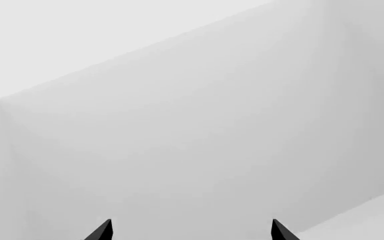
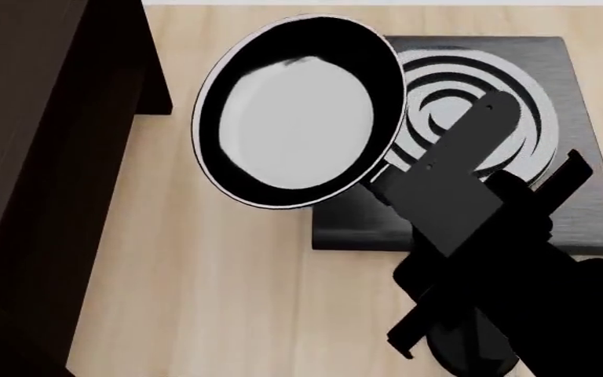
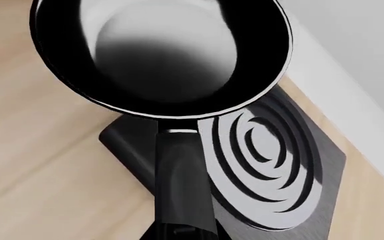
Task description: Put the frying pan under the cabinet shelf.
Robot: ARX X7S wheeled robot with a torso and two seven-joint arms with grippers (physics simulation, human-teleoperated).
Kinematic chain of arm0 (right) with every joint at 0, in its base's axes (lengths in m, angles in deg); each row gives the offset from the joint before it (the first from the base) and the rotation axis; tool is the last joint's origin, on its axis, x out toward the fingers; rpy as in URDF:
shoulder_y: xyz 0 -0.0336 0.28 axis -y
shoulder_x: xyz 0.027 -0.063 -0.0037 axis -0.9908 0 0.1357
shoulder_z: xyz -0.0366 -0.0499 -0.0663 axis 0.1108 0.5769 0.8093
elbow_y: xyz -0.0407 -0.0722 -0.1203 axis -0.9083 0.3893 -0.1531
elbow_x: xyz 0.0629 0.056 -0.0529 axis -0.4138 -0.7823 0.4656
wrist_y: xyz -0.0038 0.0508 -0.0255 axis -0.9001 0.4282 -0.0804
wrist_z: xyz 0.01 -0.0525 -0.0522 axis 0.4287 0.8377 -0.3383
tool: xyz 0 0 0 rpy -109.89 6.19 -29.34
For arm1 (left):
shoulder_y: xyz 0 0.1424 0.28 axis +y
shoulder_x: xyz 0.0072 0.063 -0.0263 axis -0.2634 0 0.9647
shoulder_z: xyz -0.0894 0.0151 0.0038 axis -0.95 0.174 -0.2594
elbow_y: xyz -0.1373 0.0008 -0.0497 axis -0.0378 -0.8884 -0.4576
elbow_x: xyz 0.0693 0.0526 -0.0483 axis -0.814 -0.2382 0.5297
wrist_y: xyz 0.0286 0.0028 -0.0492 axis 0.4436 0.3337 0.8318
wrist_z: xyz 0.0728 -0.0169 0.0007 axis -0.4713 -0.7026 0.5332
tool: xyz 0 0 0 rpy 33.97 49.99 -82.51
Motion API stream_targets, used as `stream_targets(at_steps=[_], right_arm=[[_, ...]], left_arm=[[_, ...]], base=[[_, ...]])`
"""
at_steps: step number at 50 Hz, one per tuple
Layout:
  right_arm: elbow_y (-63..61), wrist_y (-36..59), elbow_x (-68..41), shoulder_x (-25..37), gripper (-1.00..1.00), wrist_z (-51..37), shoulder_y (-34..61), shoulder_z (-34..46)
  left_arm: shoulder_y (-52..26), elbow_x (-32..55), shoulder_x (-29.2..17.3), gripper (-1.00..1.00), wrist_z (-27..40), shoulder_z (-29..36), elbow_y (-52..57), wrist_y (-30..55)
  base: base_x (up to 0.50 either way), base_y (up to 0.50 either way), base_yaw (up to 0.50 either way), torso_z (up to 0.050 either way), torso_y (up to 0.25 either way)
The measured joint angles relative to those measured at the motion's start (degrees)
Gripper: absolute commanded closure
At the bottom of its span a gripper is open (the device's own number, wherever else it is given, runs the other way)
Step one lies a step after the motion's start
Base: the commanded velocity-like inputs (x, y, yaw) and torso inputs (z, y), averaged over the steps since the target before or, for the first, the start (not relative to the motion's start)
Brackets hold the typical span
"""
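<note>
The frying pan [image 2: 296,118], round and black with a glossy inside and a thin pale rim, hangs tilted above the wooden table, between the cabinet shelf and the burner plate. My right gripper [image 2: 398,177] is shut on its black handle [image 3: 178,175]. The pan bowl fills the upper part of the right wrist view [image 3: 158,55], and the gripper [image 3: 178,234] grips the handle at that frame's edge. The cabinet shelf [image 2: 40,157], dark brown wood grain, stands at the left of the head view. My left gripper [image 1: 192,231] is open and empty, facing white walls; it is out of the head view.
A square black burner plate [image 2: 511,94] with concentric rings lies on the light wooden table [image 2: 217,298] to the right of the pan, partly under it; it also shows in the right wrist view [image 3: 265,165]. A white wall [image 3: 352,45] runs behind the table.
</note>
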State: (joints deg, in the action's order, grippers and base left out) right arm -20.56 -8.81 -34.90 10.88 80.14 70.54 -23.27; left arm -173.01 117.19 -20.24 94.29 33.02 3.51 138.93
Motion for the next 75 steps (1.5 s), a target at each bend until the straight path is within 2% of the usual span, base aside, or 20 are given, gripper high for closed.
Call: stream_targets(at_steps=[75], right_arm=[[11.84,-10.26,5.52,-7.3,1.0,7.25,-2.38,12.58]], left_arm=[[2.38,1.33,-4.25,-1.0,2.02,2.92,0.4,-5.52]], base=[[0.0,0.0,0.0,0.0,0.001]])
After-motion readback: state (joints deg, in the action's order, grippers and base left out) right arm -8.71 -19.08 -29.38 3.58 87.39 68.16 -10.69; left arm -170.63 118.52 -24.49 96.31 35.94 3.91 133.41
